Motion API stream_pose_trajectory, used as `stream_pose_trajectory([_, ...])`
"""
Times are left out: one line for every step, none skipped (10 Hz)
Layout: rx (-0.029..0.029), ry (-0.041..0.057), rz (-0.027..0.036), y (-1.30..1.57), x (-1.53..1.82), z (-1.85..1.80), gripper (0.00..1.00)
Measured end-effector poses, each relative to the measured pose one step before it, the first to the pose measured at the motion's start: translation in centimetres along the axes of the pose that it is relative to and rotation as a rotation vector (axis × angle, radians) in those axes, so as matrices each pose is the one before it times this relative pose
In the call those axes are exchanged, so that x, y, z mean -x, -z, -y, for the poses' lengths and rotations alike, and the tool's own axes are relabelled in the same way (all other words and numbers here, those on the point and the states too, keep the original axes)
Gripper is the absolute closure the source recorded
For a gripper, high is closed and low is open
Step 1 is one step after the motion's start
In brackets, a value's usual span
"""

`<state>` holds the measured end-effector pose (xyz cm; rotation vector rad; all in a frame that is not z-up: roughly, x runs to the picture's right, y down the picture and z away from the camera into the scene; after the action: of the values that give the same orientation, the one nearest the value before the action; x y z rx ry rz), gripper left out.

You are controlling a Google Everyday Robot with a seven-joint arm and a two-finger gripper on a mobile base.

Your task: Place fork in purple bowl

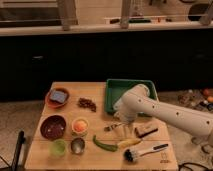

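The pincer [124,125] hangs right by the small thin silver fork [113,128] on the wooden counter [100,95]; it is open. The fork lies flat, so it could slip away. The round dark purple bowl [53,127] sits well apart.

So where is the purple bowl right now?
In the camera view the purple bowl sits left on the table, in front of the orange bowl and left of the small orange-yellow bowl; the gripper is mid-table, to its right.

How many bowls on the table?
3: orange bowl back left, purple bowl front left, small yellow-orange bowl beside it. End effector is by the fork; arm could hide others.
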<state>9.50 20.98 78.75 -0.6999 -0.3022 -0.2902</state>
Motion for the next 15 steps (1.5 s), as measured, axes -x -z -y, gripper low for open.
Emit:
stream_pose_trajectory([0.00264, 0.00248, 0.00010, -0.300, 0.209, 0.366, 0.20])
stream_pose_trajectory([0.00135, -0.00173, -0.00166, -0.233, 0.034, 0.137, 0.20])
stream_pose_trajectory([-0.00414, -0.00271, 0.00092, -0.244, 0.061, 0.289, 0.20])
stream_pose_trajectory([-0.00228, -0.00215, 0.00178, -0.228, 0.022, 0.245, 0.20])
stream_pose_trajectory([-0.00021, -0.00288, 0.00282, -0.355, -0.032, 0.355, 0.20])
stream_pose_trajectory([0.00186, -0.00393, 0.00335, -0.316, -0.087, 0.227, 0.20])
stream_pose_trajectory([0.00087, -0.00431, 0.00225, -0.308, -0.260, 0.269, 0.20])
stream_pose_trajectory([0.00233, -0.00549, 0.00664, -0.364, -0.285, 0.351, 0.20])
stream_pose_trajectory([0.00209, -0.00413, 0.00434, -0.264, -0.236, 0.184, 0.20])
stream_pose_trajectory([0.00465, -0.00596, 0.00600, -0.373, -0.329, 0.231, 0.20])
stream_pose_trajectory([0.00630, -0.00367, 0.00547, -0.359, -0.338, 0.251, 0.20])
stream_pose_trajectory([0.00381, -0.00157, 0.00337, -0.411, -0.314, 0.147, 0.20])
stream_pose_trajectory([0.00858, -0.00032, 0.00193, -0.311, -0.235, -0.120, 0.20])
stream_pose_trajectory([0.00480, -0.00096, 0.00308, -0.385, -0.234, -0.121, 0.20])
stream_pose_trajectory([0.00476, -0.00196, 0.00263, -0.356, -0.216, -0.153, 0.20])
